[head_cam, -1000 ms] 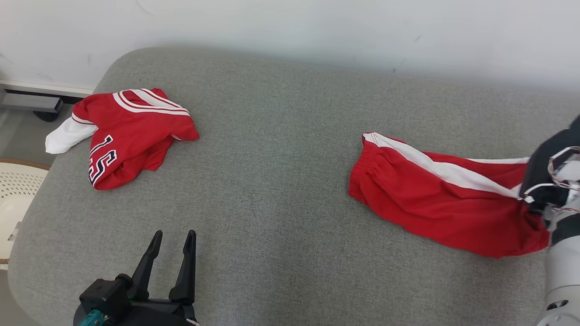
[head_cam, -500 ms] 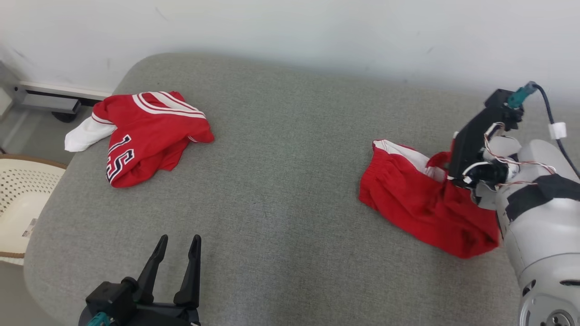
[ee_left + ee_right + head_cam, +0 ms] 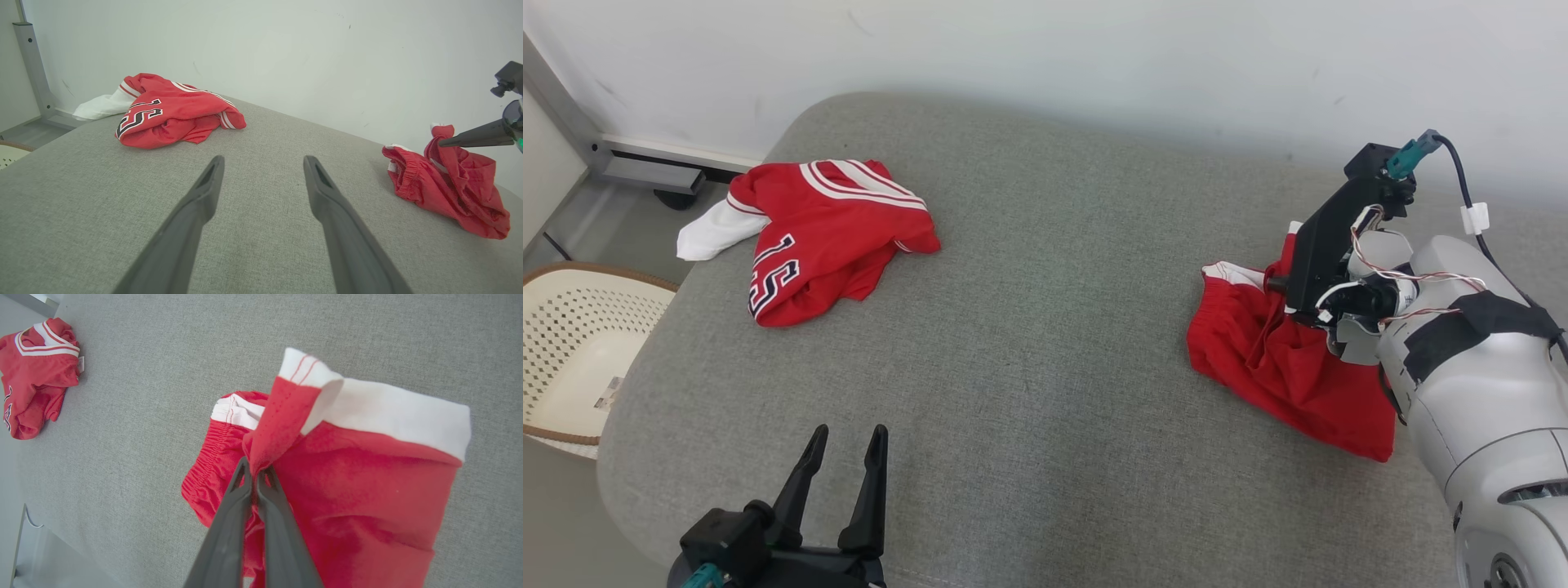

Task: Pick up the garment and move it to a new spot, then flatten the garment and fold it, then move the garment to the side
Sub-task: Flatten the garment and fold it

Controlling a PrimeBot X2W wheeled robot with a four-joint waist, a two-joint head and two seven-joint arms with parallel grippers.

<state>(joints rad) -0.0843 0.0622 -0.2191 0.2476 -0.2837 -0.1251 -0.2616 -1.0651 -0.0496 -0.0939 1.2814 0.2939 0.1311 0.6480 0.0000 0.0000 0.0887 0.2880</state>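
The garment, red shorts (image 3: 1282, 367) with a white side stripe, lies bunched at the right of the grey cushion (image 3: 1045, 327). My right gripper (image 3: 255, 467) is shut on a fold of red cloth near the white hem. It holds that fold a little above the pile, close to the elastic waistband (image 3: 212, 445). In the left wrist view the shorts (image 3: 449, 192) hang from the right gripper (image 3: 441, 143) at the far right. My left gripper (image 3: 847, 437) stands open near the cushion's front edge, its fingers (image 3: 204, 192) apart with nothing between them.
A crumpled red jersey (image 3: 825, 229) with white trim and a number lies at the cushion's back left, seen also in the left wrist view (image 3: 171, 114). A cream perforated basket (image 3: 564, 343) stands on the floor at the left. A white wall runs behind.
The head camera has turned, shifting the whole view. My right gripper has lifted the far end of the shorts and carried it toward the waistband, bunching them shorter. The left gripper holds still.
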